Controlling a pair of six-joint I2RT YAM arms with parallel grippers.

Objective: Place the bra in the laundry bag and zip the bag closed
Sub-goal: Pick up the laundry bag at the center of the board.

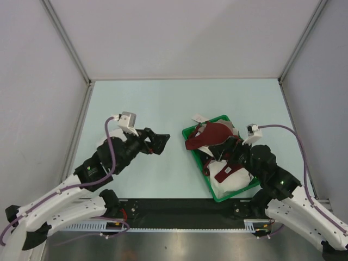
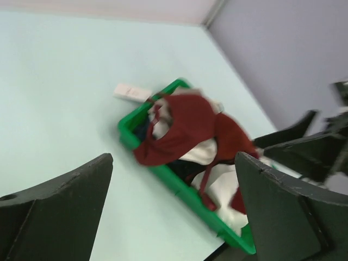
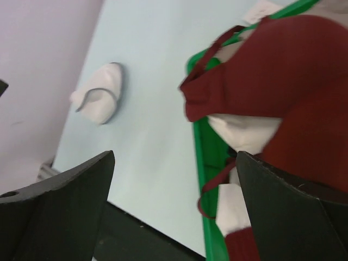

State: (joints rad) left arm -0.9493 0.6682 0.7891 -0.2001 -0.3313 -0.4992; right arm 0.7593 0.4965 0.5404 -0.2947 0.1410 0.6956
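Jaws stand apart on both the left gripper (image 1: 162, 143) and the right gripper (image 1: 224, 148), holding nothing. The bra (image 1: 211, 134) lies atop the green basket (image 1: 190, 132), at three o'clock from the left gripper.

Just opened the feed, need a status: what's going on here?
Nothing is held yet. The bra lies on top of white garments in the green basket. The right gripper hangs open just over it, apparently poised to pick. The left gripper is open over the table, left of the basket. A white, dark-rimmed thing, probably the laundry bag, lies on the table, clearly visible only from the right wrist.
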